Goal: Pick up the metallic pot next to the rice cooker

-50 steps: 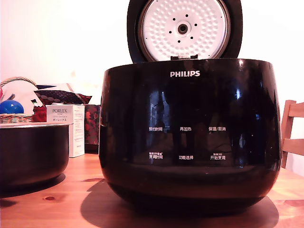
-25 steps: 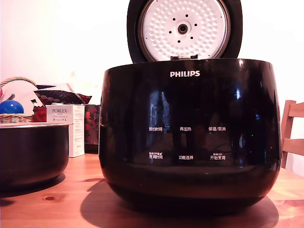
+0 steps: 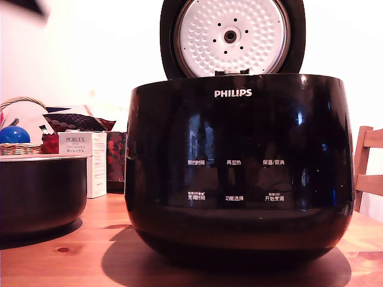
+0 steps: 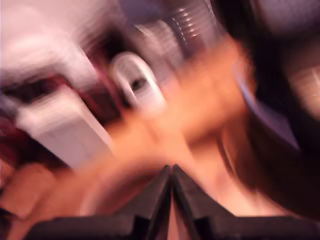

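One cooker [image 3: 239, 173], marked PHILIPS, six white Chinese labels, lid raised, on the desk [image 3: 90, 251]. One pot [image 3: 39, 191] beside it at the exterior view's left. One white box [image 3: 90, 161] behind reads PORLEX. Tool [image 4: 171, 172] tips together, empty; wrist view blurred.

Glossy black rice cooker [image 3: 239, 173], seemingly dark pot [image 3: 39, 194]

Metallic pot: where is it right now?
Exterior view: the dark grey round metal pot with a pale rim sits on the wooden table at the view's left, beside the big glossy black rice cooker.
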You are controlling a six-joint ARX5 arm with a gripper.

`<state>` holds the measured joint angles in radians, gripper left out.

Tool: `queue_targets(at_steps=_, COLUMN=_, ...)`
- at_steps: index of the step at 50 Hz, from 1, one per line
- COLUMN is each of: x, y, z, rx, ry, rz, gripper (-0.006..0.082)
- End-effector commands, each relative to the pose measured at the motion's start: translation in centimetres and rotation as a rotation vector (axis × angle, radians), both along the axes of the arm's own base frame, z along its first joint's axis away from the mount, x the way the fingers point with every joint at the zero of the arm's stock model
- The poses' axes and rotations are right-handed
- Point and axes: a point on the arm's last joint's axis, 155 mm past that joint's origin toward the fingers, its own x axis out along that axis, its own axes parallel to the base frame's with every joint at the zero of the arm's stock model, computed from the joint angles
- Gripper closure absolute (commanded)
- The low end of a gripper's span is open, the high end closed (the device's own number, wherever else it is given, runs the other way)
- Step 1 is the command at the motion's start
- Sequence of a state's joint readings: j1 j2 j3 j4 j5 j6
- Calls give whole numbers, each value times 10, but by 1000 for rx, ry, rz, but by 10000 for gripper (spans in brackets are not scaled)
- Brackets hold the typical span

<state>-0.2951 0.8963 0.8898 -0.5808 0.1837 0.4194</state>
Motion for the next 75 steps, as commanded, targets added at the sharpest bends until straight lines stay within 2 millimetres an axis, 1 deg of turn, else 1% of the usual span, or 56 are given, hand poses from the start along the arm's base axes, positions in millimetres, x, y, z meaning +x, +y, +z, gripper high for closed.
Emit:
queue_targets(at_steps=1, x=-16, y=2, z=-10, rx=129, ry=33, rz=-106, gripper=788)
queue_targets(at_steps=3, x=-25, y=5, z=-21, rx=143, ry=89, rz=-109, gripper=788)
queue_targets(at_steps=4, x=-30, y=6, z=-26, rx=257, ry=52, rz=-208, gripper=788)
queue_targets(at_steps=6, x=-39, y=9, z=-35, rx=267, ry=104, rz=-214, gripper=788)
queue_targets(at_steps=7, x=-43, y=10, z=-39, rx=368, ry=67, rz=-314, gripper=788)
queue_targets(at_steps=10, x=-54, y=14, z=-48, rx=376, ry=124, rz=-324, gripper=786)
queue_targets(at_steps=11, x=-57, y=14, z=-51, rx=436, ry=101, rz=-388, gripper=781)
queue_targets(at_steps=14, x=-63, y=17, z=-56, rx=461, ry=121, rz=-420, gripper=763)
queue_targets(at_steps=17, x=-68, y=18, z=-59, rx=474, ry=135, rz=-437, gripper=702)
queue_targets(at_steps=22, x=-68, y=19, z=-61, rx=480, ry=143, rz=-443, gripper=511)
queue_targets(at_steps=24, x=-68, y=20, z=-62, rx=489, ry=146, rz=-436, gripper=448)
queue_targets(at_steps=26, x=-67, y=22, z=-63, rx=498, ry=150, rz=-430, gripper=406)
queue_targets(at_steps=29, x=-61, y=33, z=-66, rx=552, ry=161, rz=-395, gripper=371)
queue_targets(at_steps=31, x=-58, y=40, z=-69, rx=591, ry=174, rz=-369, gripper=364)
queue_targets(at_steps=34, x=-56, y=47, z=-75, rx=623, ry=202, rz=-353, gripper=364)
queue_targets(at_steps=42, x=-51, y=51, z=-88, rx=655, ry=262, rz=-352, gripper=345)
queue_targets(at_steps=48, x=-48, y=47, z=-99, rx=665, ry=301, rz=-375, gripper=342)
queue_targets(at_steps=52, x=-45, y=45, z=-107, rx=679, ry=322, rz=-387, gripper=313)
queue_targets(at_steps=55, x=-42, y=43, z=-113, rx=687, ry=338, rz=-394, gripper=312)
queue_targets(at_steps=66, x=-21, y=39, z=-132, rx=711, ry=359, rz=-406, gripper=312)
queue_targets(at_steps=75, x=-13, y=39, z=-148, rx=736, ry=386, rz=-429, gripper=314)
